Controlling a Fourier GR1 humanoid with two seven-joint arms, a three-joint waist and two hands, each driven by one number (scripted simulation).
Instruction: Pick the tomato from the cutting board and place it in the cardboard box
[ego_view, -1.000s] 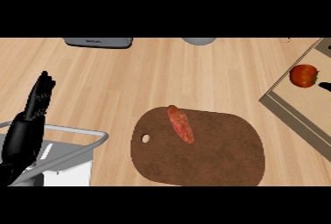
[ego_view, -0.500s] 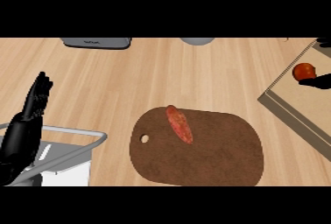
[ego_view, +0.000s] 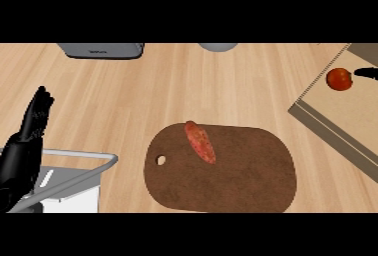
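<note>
The red tomato lies inside the cardboard box at the right edge of the head view, off the brown cutting board. Only a black tip of my right hand shows, just right of the tomato at the picture's edge; the rest is out of view. I cannot tell whether it touches the tomato. My left hand rests open at the far left, fingers pointing up, far from the board.
A red oblong food item lies on the board's upper left. A metal-framed white rack stands at the lower left under my left forearm. A grey appliance and a grey round object stand at the counter's far edge.
The tomato has shifted slightly up and left inside the box. My right hand has drawn back toward the right edge, showing less. The left hand has barely moved.
</note>
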